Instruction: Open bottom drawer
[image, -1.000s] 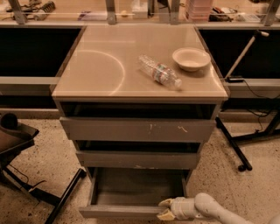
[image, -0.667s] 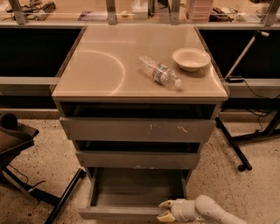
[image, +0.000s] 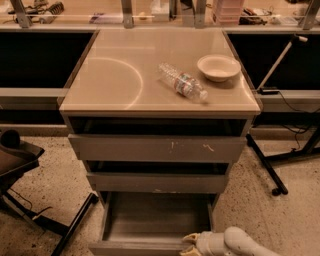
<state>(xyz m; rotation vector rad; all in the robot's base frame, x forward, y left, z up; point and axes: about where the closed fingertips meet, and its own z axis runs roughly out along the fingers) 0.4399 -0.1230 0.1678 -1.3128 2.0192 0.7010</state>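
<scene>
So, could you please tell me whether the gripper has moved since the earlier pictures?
Yes, slightly: the gripper, at the bottom drawer's front edge, now sits a little lower in view, farther out from the fixed middle drawer front.

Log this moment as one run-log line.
task: open bottom drawer | plain grey bottom drawer: pulled out, tray interior visible | white tool: at drawer's front edge, right side | stage: drawer open

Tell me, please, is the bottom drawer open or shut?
Open: the bottom drawer is pulled out, its tray interior exposed, gripper at its front edge.
</scene>
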